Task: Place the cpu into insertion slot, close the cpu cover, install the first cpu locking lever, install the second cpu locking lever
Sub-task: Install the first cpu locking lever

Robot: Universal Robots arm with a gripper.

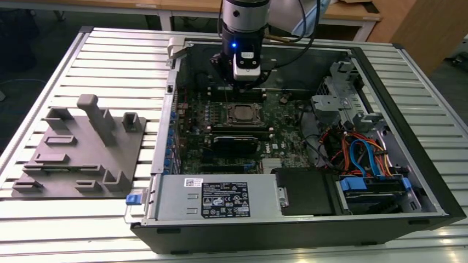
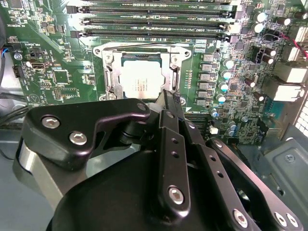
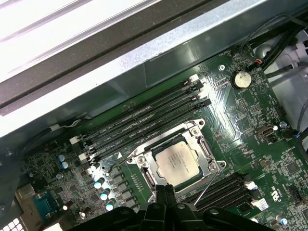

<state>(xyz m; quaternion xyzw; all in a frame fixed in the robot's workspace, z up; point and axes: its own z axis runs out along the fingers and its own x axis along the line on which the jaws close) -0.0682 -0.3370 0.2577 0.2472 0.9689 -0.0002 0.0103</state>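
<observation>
**Cpu seated and framed, gripper at the socket's edge**

The cpu (image 2: 142, 82) lies flat in the insertion slot (image 3: 195, 129), between two banks of memory slots (image 3: 144, 115) on the motherboard (image 3: 269, 159). The cpu cover (image 2: 110, 79) frames it, apparently folded down so the levers can clamp it. One thin locking lever (image 3: 210, 185) slants upward and seems unlatched. The gripper (image 2: 168, 98) hovers just beside the slot's edge. Its jaws are clenched with nothing visible between them, probably to push rather than grasp.

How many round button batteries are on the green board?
1. In the first wrist view the button battery sits on the green board near one end of the memory slots. The end effector covers some board, so more may be hidden.
</observation>
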